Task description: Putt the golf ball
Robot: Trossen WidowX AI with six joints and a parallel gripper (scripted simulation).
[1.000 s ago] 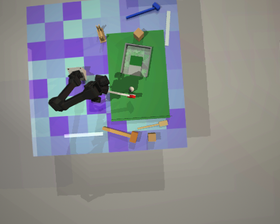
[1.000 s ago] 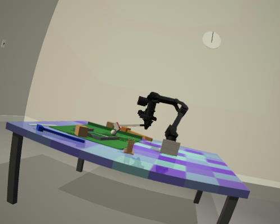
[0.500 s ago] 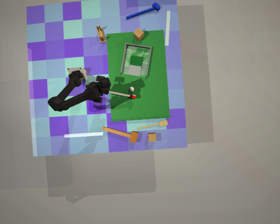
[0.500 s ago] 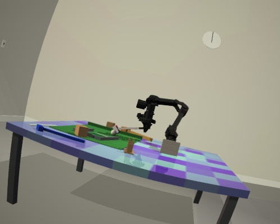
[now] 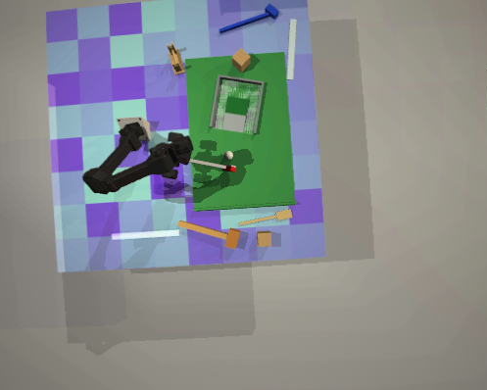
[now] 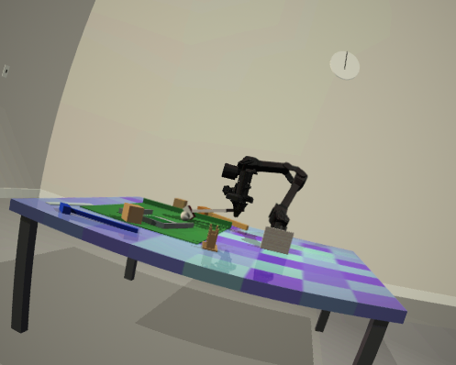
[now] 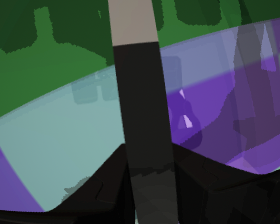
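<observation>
My gripper [image 6: 236,213] [image 7: 142,149] is shut on the dark grip of the red putter [image 5: 211,164] [image 6: 214,211] [image 7: 136,22], left of the green mat [image 5: 272,162] in the top view. The fingertips are hidden from above there. The putter's pale shaft reaches over the mat, its red-and-white head low beside the white golf ball [image 5: 228,155] [image 6: 184,215]. The head is on the ball's side away from the ramp [image 5: 234,122]; a narrow gap shows from above. The raised green [image 5: 237,105] lies beyond the ramp, inside grey walls. The wrist view shows neither ball nor head.
A wooden block [image 5: 241,60] [image 6: 133,214] stands behind the raised green. A wooden stand [image 5: 175,60] [image 6: 210,239] is left of the mat. A blue club [image 5: 245,24] [image 6: 104,220] lies at the back. An orange mallet [image 5: 204,231], a tan club [image 5: 263,219] and another block [image 5: 264,239] lie in front.
</observation>
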